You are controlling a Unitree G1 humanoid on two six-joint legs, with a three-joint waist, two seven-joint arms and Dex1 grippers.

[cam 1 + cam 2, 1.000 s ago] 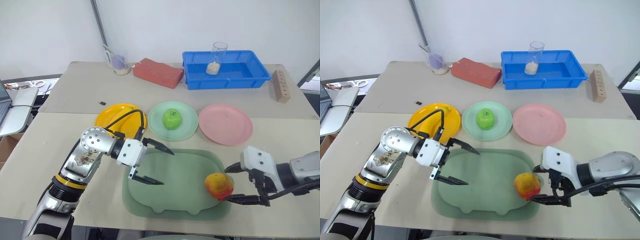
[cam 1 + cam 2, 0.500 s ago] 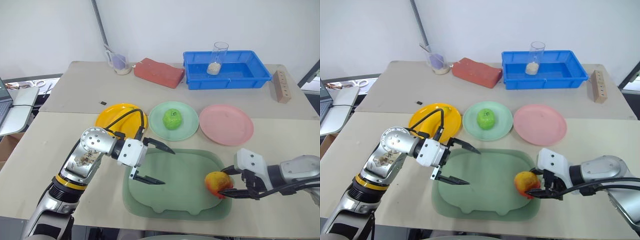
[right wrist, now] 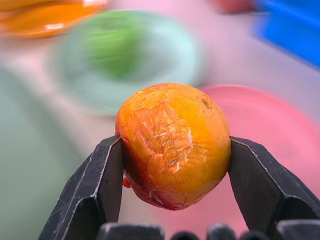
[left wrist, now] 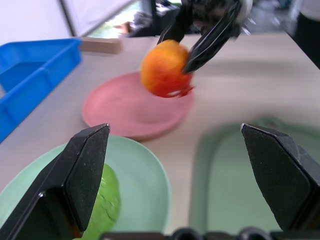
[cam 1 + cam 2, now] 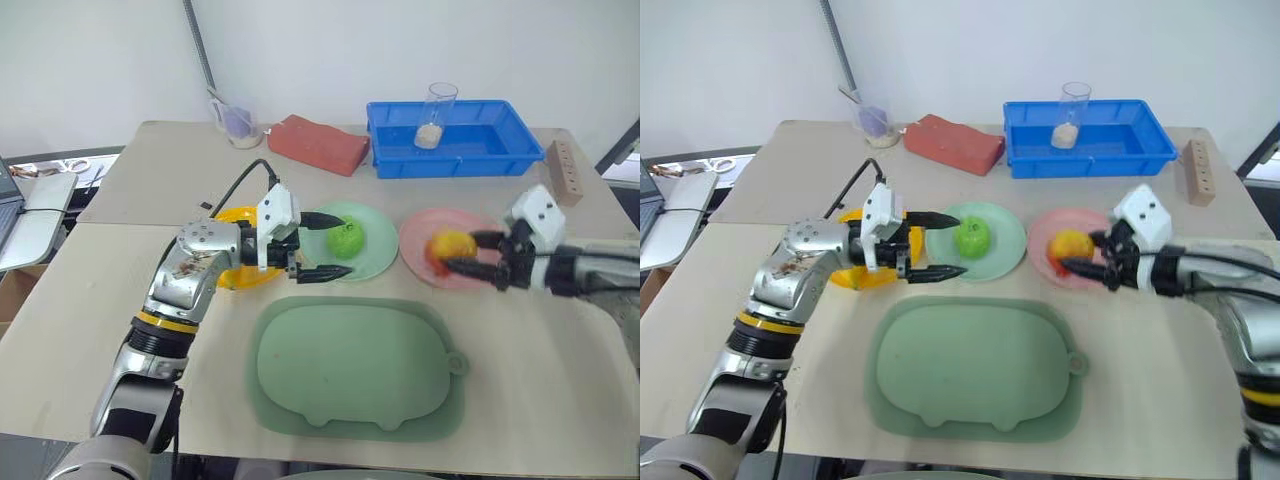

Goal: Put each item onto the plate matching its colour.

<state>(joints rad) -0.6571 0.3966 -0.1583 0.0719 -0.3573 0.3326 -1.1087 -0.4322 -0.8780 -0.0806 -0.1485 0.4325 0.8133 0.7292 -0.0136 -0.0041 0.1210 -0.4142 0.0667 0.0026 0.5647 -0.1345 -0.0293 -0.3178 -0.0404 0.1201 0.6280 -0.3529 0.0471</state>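
**Peach held over the pink plate**

At the left, the yellow plate (image 5: 232,275) lies mostly behind the left arm; a yellow-orange shape shows on it, too hidden to name. The left gripper (image 5: 334,243) reaches level across the mint plate (image 5: 370,262), its two black fingers spread wide with nothing between them. Both fingers are higher than the green apple (image 5: 346,239), which sits on the mint plate.

In front of the plates lies the large green tray (image 5: 355,366), nothing on it.

To the right, the pink plate (image 5: 432,271) lies beside the mint one. The right gripper (image 5: 478,251) is clamped on the peach (image 5: 448,246), one finger on each side of the fruit, as the right wrist view shows close up. The peach hangs above the pink plate, not touching it.
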